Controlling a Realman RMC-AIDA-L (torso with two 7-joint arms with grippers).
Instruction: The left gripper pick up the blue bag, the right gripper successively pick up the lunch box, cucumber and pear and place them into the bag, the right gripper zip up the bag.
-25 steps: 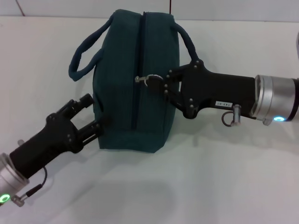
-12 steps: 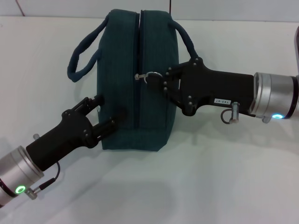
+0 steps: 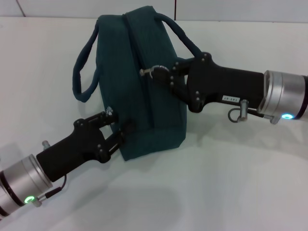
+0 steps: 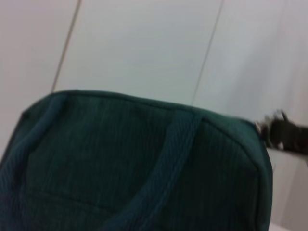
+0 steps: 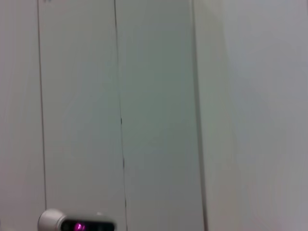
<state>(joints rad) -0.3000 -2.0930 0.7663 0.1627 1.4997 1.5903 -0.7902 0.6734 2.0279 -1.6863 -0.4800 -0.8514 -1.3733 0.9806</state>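
Bag [image 3: 144, 82] of dark teal cloth stands on the white desk [image 3: 216, 183], its long body running away from the robot and leaning a little toward the robot's left at the far end. One carrying strap [image 3: 84, 67] loops out from its left side and a second strap [image 3: 180, 33] arches over the right side. A zipper line [image 3: 139, 72] runs along the top from the far end toward the near end.

At the near left, the left hand [image 3: 115, 129] reaches in from the lower corner and meets the near left corner of the bag. Its black fingers [image 3: 103, 117] are spread partly apart, one above and one below that corner, touching the cloth; whether they actually pinch it I cannot tell. The left wrist view shows the bag's side and a strap close up, with the zipper pull [image 4: 274, 130] at the top edge.

At the right, the right hand [image 3: 159, 74] comes in level from the right side. Its fingers are closed on the small metal zipper pull [image 3: 147, 72], at about the middle of the zipper line. The right wrist view shows pale wall panels and a silver device with a pink light at the bottom edge.
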